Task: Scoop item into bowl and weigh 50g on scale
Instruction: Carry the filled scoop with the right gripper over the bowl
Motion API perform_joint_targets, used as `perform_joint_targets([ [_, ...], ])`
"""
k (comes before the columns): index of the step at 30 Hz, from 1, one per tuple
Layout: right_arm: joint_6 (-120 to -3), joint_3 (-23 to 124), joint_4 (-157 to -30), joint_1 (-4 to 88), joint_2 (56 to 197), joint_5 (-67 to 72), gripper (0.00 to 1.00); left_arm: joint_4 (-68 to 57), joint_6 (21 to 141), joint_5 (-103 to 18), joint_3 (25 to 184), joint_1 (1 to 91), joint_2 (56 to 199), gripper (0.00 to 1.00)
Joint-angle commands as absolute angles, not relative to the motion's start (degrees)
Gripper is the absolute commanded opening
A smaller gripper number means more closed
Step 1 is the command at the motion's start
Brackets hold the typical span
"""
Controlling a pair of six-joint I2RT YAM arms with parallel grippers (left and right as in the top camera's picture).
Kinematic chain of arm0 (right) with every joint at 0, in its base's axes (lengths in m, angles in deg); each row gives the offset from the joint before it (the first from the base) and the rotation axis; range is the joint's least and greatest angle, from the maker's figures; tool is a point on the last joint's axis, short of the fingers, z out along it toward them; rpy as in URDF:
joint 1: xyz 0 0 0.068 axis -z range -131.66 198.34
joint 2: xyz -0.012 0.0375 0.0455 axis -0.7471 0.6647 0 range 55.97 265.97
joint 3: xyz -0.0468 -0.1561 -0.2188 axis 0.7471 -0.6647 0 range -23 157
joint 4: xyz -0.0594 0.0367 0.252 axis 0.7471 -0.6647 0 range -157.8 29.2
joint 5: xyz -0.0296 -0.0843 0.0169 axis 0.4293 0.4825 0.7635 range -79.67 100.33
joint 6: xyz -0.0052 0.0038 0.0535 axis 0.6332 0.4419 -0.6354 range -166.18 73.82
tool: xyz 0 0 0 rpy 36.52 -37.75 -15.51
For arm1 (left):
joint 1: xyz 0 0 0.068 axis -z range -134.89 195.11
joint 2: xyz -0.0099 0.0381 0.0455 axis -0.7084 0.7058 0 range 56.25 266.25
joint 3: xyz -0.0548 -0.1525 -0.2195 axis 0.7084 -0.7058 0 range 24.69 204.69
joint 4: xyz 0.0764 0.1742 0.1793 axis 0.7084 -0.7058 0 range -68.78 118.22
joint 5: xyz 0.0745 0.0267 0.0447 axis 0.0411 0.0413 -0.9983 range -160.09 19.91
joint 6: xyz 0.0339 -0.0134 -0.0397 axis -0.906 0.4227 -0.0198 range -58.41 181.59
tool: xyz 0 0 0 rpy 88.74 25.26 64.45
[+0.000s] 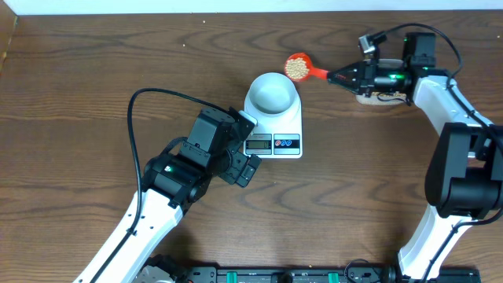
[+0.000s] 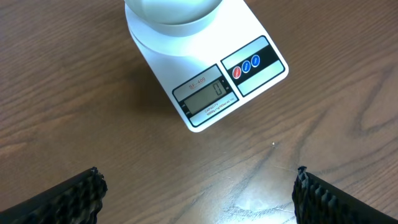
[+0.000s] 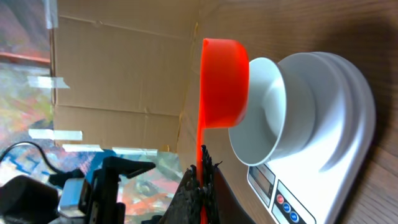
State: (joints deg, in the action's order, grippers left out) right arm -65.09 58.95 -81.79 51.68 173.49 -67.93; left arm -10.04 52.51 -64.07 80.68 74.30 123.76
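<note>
The white scale (image 1: 288, 126) sits mid-table with the pale bowl (image 1: 272, 93) on it; the bowl looks empty. My right gripper (image 1: 339, 77) is shut on the handle of a red scoop (image 1: 299, 67) filled with tan beans (image 1: 296, 68), held just up and right of the bowl. The right wrist view shows the scoop (image 3: 224, 81) level beside the bowl's rim (image 3: 267, 106), with my right gripper (image 3: 202, 186) clamped on its handle. My left gripper (image 1: 242, 149) stands open and empty at the scale's left front. In the left wrist view the scale's display (image 2: 205, 96) reads 0.
A container (image 1: 383, 98) lies mostly hidden under the right arm at the back right. Bare wooden tabletop (image 2: 249, 186) lies between the left fingers (image 2: 81, 199). Cardboard panels (image 3: 124, 68) stand along the table's left edge.
</note>
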Motion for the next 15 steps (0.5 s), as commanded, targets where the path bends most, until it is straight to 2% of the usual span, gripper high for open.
perform_joint_targets([
  [1,-66.9,59.2,-80.6,49.9,173.7,-67.6,0.01,-9.9,51.7,-64.5,81.3,74.2,124.1,0.98],
  [15,-62.2,59.4,-82.1,43.0,166.7,-52.6,0.01,-9.9,51.7,-64.6,81.3,74.2,124.1,0.98],
])
